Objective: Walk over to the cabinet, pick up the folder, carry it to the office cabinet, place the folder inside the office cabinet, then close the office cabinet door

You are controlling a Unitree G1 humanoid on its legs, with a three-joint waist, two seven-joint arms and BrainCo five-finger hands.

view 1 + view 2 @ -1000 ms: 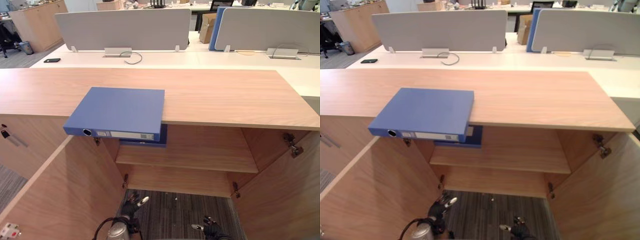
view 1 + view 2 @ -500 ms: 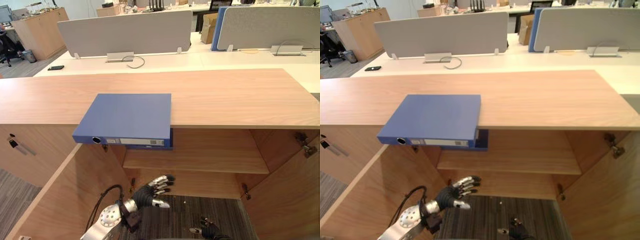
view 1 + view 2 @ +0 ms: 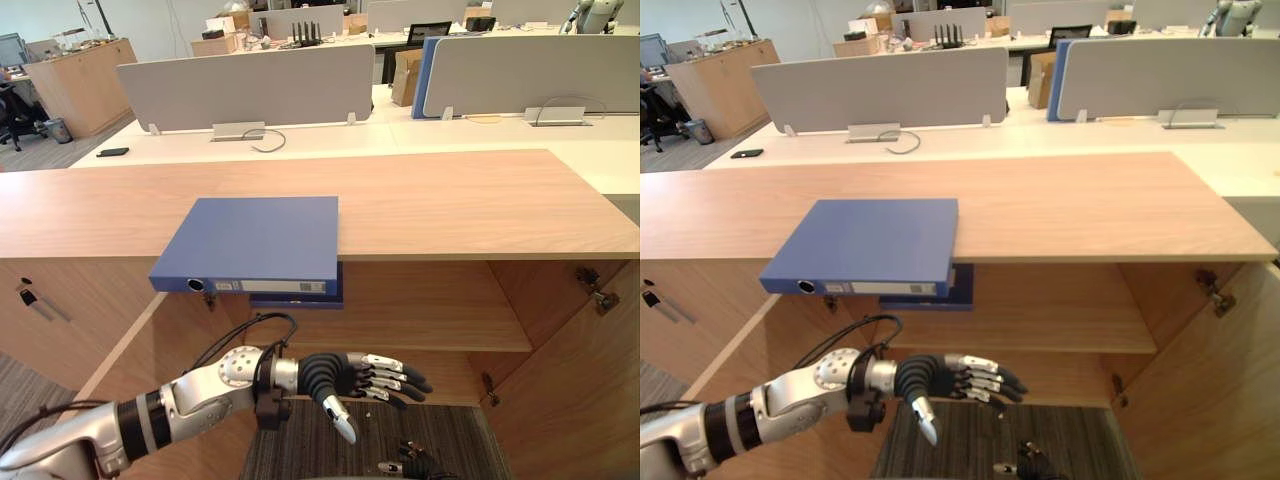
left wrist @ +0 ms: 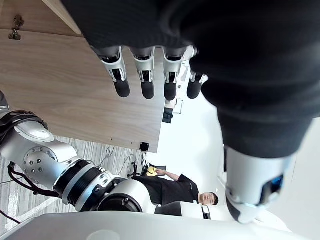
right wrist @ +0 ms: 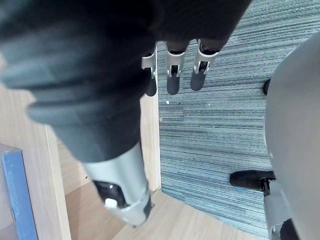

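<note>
The step is the pick-up. The left hand (image 3: 345,378) is wide and empty, with the folder (image 3: 255,238) above it on the surface (image 3: 480,200). Next it should go up and grip the overhanging edge.

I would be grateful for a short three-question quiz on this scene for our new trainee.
1. True or false: the left robot hand grips the blue folder on the cabinet top.
2. Which robot hand reaches forward, nearer that folder? A left; B right.
3. Fill in: the cabinet's doors stand ____.
Key: 1 false, its straight fingers touch nothing; 2 A; 3 open.
</note>
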